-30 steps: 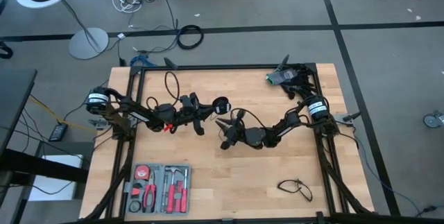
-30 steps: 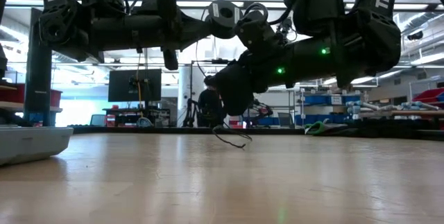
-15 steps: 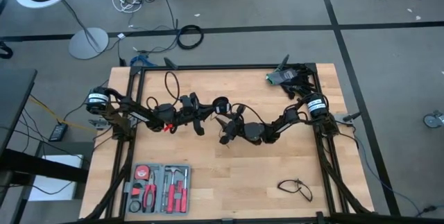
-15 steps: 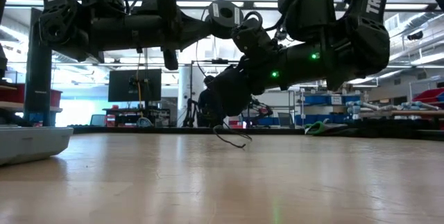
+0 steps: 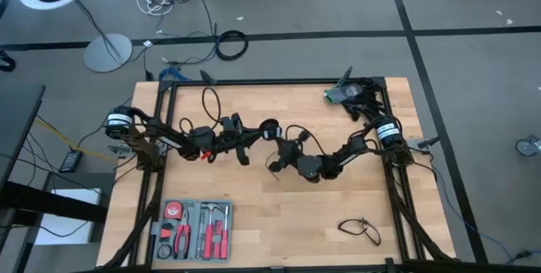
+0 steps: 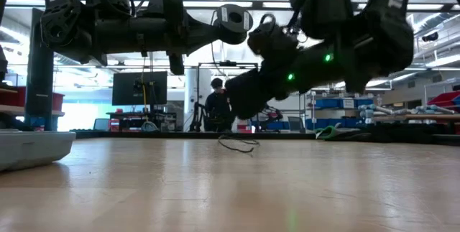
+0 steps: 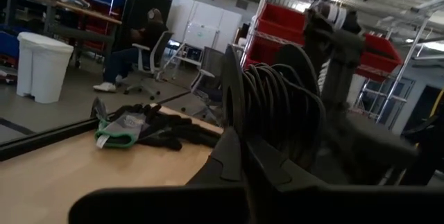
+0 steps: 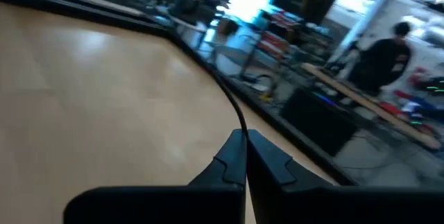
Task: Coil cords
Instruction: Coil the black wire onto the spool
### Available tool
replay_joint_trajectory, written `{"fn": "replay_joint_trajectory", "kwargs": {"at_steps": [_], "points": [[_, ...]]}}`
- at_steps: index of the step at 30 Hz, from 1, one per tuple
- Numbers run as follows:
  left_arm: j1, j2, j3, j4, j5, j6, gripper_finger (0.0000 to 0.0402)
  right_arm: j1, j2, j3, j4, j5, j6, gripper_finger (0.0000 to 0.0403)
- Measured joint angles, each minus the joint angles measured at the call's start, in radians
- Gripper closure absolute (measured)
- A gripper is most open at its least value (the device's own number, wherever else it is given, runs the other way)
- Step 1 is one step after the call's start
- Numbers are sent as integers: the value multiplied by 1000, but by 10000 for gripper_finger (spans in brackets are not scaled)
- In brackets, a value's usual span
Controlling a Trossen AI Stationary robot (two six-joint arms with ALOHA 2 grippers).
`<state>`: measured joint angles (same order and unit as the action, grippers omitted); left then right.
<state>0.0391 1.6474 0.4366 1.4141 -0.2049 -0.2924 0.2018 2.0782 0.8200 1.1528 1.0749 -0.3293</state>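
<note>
Left gripper (image 5: 254,140) is pinching the wound cord coil (image 7: 284,109) with fingers closed, holding it above mid-table so more wraps can go on, while right gripper (image 5: 283,150), just beside, is clamping closed on the cord's free strand (image 8: 225,99), probably keeping it taut.

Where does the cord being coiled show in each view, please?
High view: cord, at the middle of the table.
Low view: raised, its disc up top.
Left wrist view: coiled at left tool.
Right wrist view: a strand leaving right tool.
Shared landmark: the table.
</note>
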Motion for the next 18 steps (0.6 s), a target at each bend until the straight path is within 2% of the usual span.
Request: {"fn": "replay_joint_trajectory", "kwargs": {"at_steps": [2, 5, 9, 11, 15, 18], "points": [[0, 0, 0, -12, 0, 0, 402, 22, -23, 0, -13, 56, -28, 401], [0, 0, 0, -34, -1, 16, 402, 41, -67, 0, -47, 64, -6, 401], [0, 0, 0, -54, -3, 25, 402, 44, -165, 0, -278, 43, 213, 402], [0, 0, 0, -64, -4, 26, 402, 32, -232, 0, -477, -25, 387, 402], [-1, 0, 0, -64, -6, 28, 402, -12, -357, 0, -832, -258, 725, 402], [-1, 0, 0, -63, -7, 32, 402, -31, -416, -1, -955, -346, 807, 403]]}}
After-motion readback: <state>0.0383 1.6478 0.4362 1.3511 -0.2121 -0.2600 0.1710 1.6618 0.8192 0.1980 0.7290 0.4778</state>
